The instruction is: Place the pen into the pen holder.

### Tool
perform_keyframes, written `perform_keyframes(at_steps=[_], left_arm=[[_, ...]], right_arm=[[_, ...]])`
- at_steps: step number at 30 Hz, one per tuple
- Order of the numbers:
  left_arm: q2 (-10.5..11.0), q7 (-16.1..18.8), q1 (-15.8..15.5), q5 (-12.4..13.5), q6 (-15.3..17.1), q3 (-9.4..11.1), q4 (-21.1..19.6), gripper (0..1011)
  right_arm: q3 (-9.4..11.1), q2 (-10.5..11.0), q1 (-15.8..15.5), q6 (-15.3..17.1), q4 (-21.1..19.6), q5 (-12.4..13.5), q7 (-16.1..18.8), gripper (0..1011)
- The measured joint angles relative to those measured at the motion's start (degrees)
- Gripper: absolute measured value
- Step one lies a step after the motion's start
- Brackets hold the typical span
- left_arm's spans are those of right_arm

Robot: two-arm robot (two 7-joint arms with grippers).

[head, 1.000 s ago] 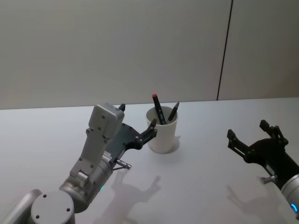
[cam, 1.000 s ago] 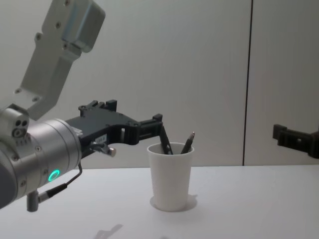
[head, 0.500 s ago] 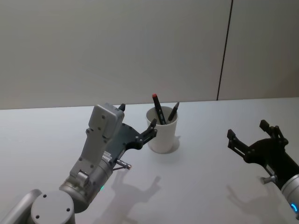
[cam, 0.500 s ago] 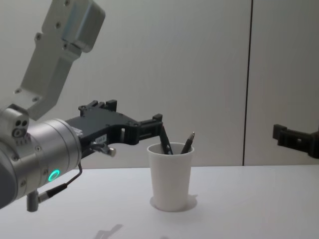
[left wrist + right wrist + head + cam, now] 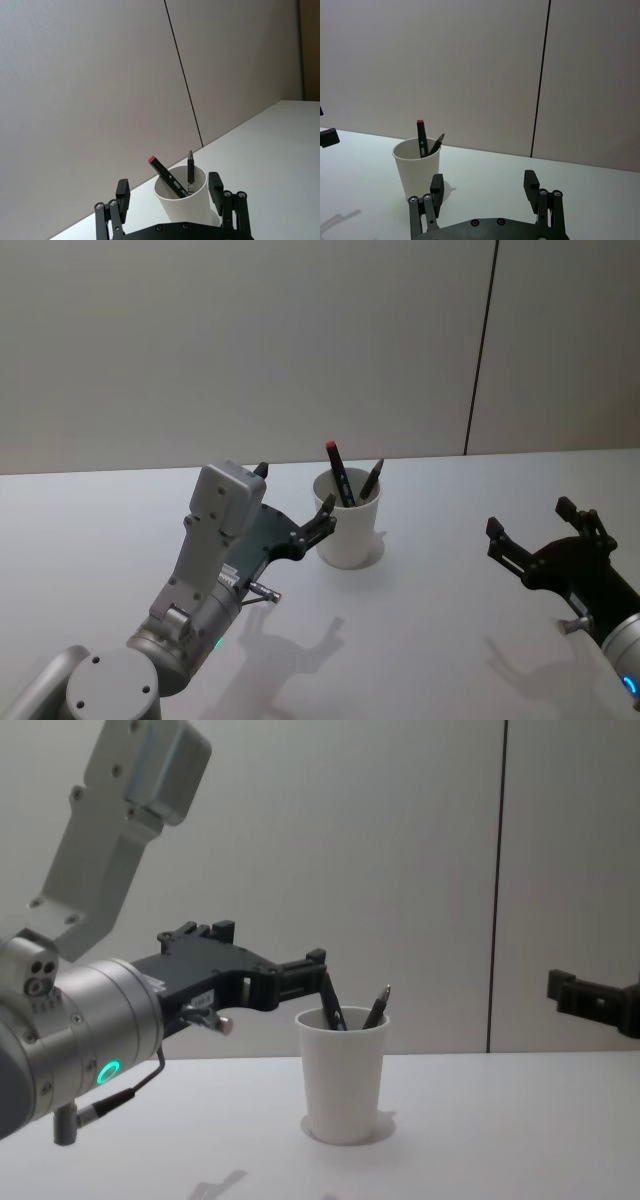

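Head view, middle of frame: white paper cup [image 5: 348, 532] upright on the table [image 5: 430, 630], with a red-capped pen [image 5: 338, 478] and a dark pen [image 5: 371, 479] both leaning inside, tops poking over the rim. Seems basically done with the drop. No way of picking out the task's pen between the two, though.

Left gripper [image 5: 294, 490] just left of the cup, fingers spread apart, holding nothing. From the chest view, sitting about level with the rim, one fingertip right next to the red-capped pen, maybe touching it, hard to say. Right gripper [image 5: 531, 518] parked at lower right of the head view, well apart from the cup, fingers apart too, empty.

For the step in hand, probably the back-off:
- Keep the left fingers wide.
- Pull straight back toward the lower left of the head view, along the gripper's own line, no sideways sweep.
- Go slow until well past the rim, then lift away.

Likely a light cup, easy to tip or skid with any nudge at the rim or a pen top. No need to bring the right arm in.
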Motion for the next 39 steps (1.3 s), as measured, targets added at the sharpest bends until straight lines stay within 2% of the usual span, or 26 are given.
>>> perform_keyframes(at_steps=[39], left_arm=[[0.0,0.0,0.0,0.0,0.0,0.0,0.0,1003]], right_arm=[[0.0,0.0,0.0,0.0,0.0,0.0,0.0,1002]])
